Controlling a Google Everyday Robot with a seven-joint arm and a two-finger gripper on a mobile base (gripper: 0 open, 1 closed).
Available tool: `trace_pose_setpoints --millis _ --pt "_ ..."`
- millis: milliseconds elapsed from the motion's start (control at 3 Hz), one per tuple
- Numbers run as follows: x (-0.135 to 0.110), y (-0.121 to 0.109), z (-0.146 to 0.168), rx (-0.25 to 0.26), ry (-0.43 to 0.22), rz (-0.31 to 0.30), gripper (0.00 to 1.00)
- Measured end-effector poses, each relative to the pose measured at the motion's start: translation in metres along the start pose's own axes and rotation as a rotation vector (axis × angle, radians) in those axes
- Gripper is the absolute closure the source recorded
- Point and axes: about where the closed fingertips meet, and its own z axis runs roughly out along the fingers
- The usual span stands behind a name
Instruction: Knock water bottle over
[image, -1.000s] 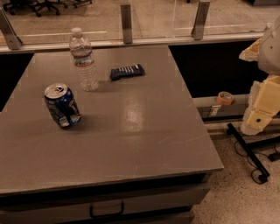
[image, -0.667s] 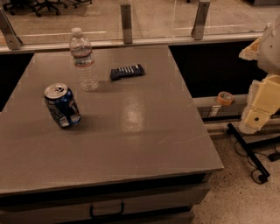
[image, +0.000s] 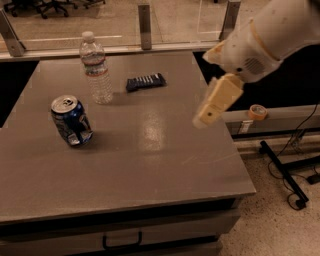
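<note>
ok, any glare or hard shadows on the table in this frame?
Camera view: one pale glare patch mid-table, right of the can. The light is dim and warm, and the can throws only a soft shadow at its base. The bottle shows small highlights. The hand hangs above the table's right edge, well clear of the bottle.

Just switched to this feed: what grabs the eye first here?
The big white arm fills the upper right, its cream gripper hanging over the right side of the table, well apart from everything on it. The water bottle stands upright at the far left, a blue soda can in front of it and a dark packet to its right.
</note>
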Motion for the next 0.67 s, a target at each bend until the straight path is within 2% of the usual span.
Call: trace_pose_setpoints --millis 333,667 --pt "-0.069 -0.026 0.055 -0.06 -0.237 0.021 0.0" --pt "-0.074 -0.032 0.066 -0.071 -0.275 0.042 0.0"
